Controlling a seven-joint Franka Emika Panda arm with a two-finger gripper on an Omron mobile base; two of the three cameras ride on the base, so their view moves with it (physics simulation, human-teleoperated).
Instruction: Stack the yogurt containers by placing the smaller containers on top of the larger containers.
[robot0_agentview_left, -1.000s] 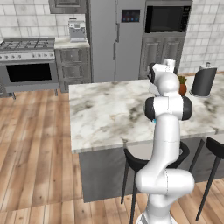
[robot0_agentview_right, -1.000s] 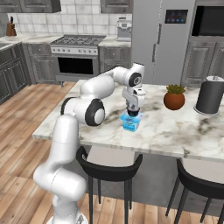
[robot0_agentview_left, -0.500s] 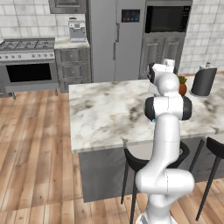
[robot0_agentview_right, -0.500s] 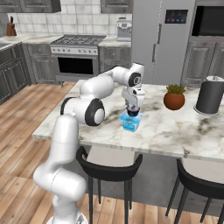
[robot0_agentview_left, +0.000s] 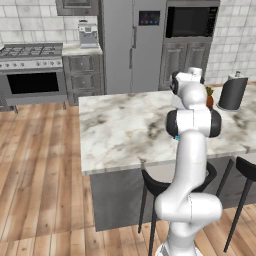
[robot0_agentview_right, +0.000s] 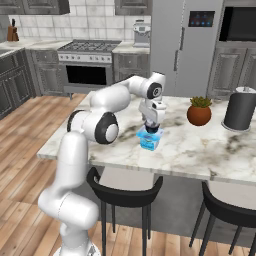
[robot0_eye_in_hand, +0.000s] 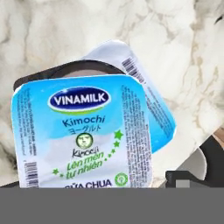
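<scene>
In the right base view my gripper (robot0_agentview_right: 151, 130) hangs straight down over the bright blue larger container (robot0_agentview_right: 149, 142), which stands on the marble island (robot0_agentview_right: 210, 150) near its front edge. Close below the hand, a pale blue smaller container (robot0_eye_in_hand: 83, 131) with a printed lid lies on top. A dark rim (robot0_eye_in_hand: 70, 70) shows behind its far edge. Under both, skewed to the right, lies a wider pale lid (robot0_eye_in_hand: 151, 94). No finger presses on the top cup, and the jaws stand open around the stack.
An orange-brown plant pot (robot0_agentview_right: 199, 114) and a tall dark grey cylinder (robot0_agentview_right: 240, 109) stand to the right on the island. Black stools (robot0_agentview_right: 125, 190) line its front edge. Oven and fridge are along the back wall.
The jaws have spread apart above the stack. The arm and the containers have hardly moved.
</scene>
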